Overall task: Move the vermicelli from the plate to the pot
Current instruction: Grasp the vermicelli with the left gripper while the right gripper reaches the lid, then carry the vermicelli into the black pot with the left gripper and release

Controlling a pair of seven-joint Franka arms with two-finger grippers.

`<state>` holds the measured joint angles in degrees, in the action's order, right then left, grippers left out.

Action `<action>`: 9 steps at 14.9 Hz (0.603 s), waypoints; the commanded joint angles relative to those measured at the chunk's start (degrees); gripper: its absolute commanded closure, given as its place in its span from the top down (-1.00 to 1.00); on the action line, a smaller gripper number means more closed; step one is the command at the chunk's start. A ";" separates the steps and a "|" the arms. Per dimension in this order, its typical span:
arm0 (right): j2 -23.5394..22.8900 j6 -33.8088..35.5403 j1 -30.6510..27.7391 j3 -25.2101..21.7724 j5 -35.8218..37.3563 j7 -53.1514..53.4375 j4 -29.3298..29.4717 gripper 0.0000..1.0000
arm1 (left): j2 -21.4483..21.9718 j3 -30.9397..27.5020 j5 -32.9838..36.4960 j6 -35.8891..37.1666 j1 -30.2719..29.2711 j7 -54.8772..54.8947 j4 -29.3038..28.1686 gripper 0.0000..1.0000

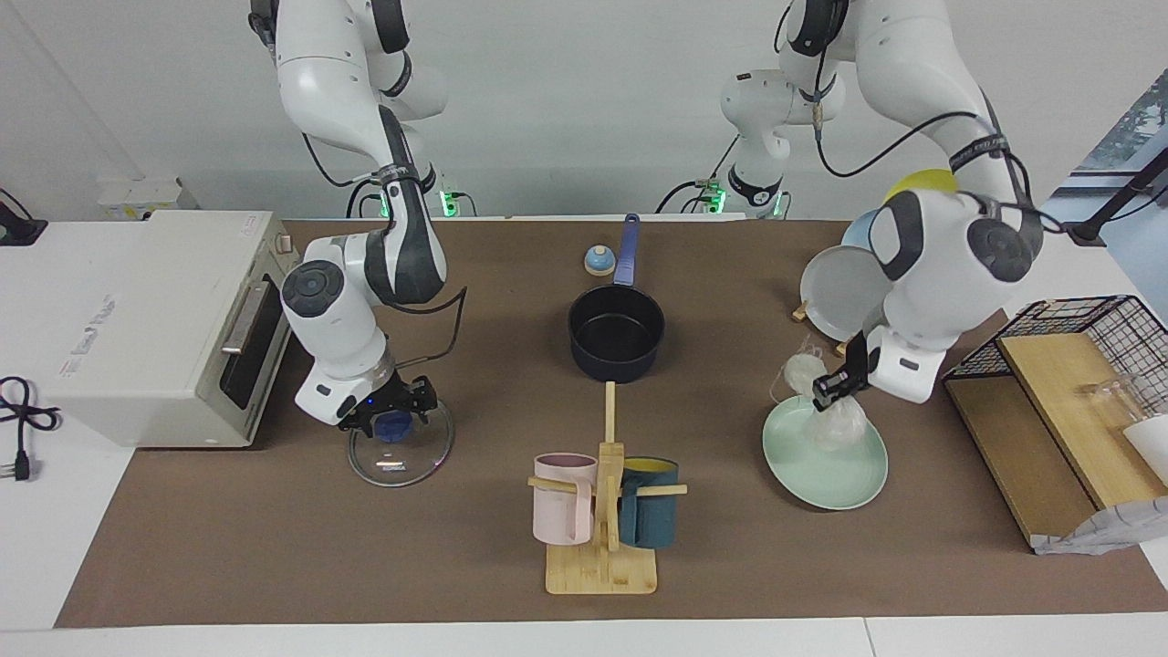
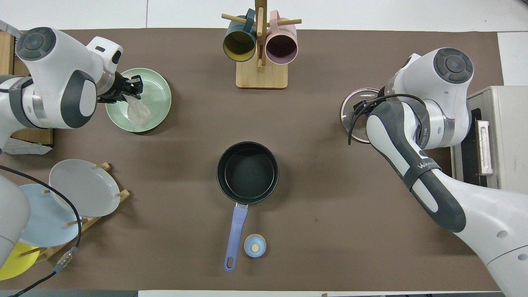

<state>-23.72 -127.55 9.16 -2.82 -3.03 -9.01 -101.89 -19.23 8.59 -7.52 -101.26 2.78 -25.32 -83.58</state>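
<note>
The vermicelli (image 1: 841, 422) is a whitish clump on the mint-green plate (image 1: 826, 484). My left gripper (image 1: 830, 388) is just above the plate, shut on strands of the vermicelli that hang down to it. In the overhead view the left gripper (image 2: 133, 88) is over the plate (image 2: 159, 93) and the vermicelli (image 2: 138, 112). The dark navy pot (image 1: 616, 333) stands empty mid-table, its blue handle toward the robots; it also shows in the overhead view (image 2: 247, 172). My right gripper (image 1: 394, 412) is low at the blue knob of a glass lid (image 1: 401, 461).
A mug stand (image 1: 602, 557) with a pink and a teal mug stands farther from the robots than the pot. A small blue domed piece (image 1: 599, 262) lies beside the pot handle. A rack of plates (image 1: 839, 292) is near the left arm, with a wire basket (image 1: 1095, 324) beside it. A toaster oven (image 1: 137, 319) is at the right arm's end.
</note>
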 commanded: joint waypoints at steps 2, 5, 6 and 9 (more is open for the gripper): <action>0.69 -2.00 -0.37 0.27 -0.92 -3.99 -1.82 0.77 | 11.04 6.94 -3.82 8.97 0.65 -9.45 -2.28 -1.00; 0.70 -2.00 -0.46 0.27 -0.92 -4.35 -2.09 0.68 | 15.51 12.24 -4.52 3.13 3.89 -16.76 -11.99 -1.00; 0.78 -2.00 -0.54 0.27 -0.92 -4.35 -2.09 0.61 | 17.88 12.07 -6.87 -0.48 6.51 -17.04 -17.35 -1.00; 0.78 -1.92 -0.81 0.27 -0.92 -6.02 -2.26 0.34 | 18.18 11.98 -8.48 -9.54 12.50 -19.14 -26.52 -1.00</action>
<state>-23.72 -128.23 9.01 -2.88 -3.04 -12.69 -102.64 -3.84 21.79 -14.13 -104.76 12.75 -43.68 -102.10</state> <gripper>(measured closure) 0.273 0.758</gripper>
